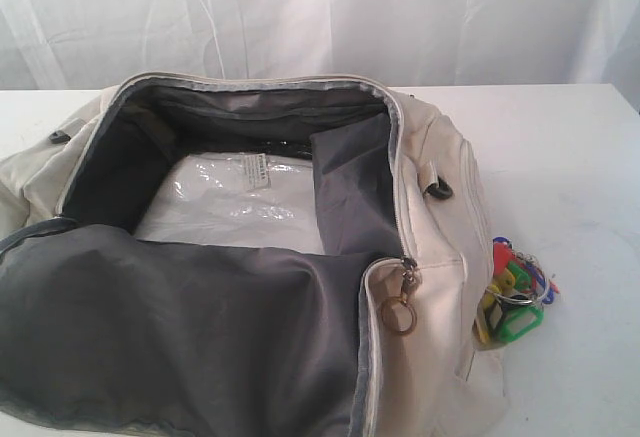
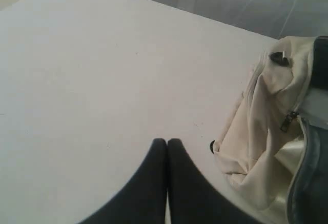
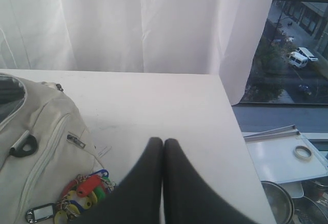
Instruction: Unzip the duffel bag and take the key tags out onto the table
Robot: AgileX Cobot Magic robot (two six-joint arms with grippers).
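Observation:
The cream duffel bag [image 1: 430, 257] lies unzipped on the white table [image 1: 570, 157], its grey-lined flap folded forward and a clear plastic packet [image 1: 235, 202] showing inside. A brass ring pull [image 1: 398, 315] hangs at the zipper's end. The key tags [image 1: 515, 292], a bright red, green, yellow and blue bunch, rest on the table against the bag's right side. They also show in the right wrist view as key tags [image 3: 84, 193] beside the bag [image 3: 46, 131]. My right gripper [image 3: 163, 141] is shut and empty high above the table. My left gripper [image 2: 167, 141] is shut and empty over bare table, next to the bag's end [image 2: 266, 131].
White curtains [image 1: 320, 17] hang behind the table. Past the table's right edge in the right wrist view are a window, a white tray with a tape roll [image 3: 303, 153] and metal bowls [image 3: 279, 201]. Neither arm appears in the exterior view.

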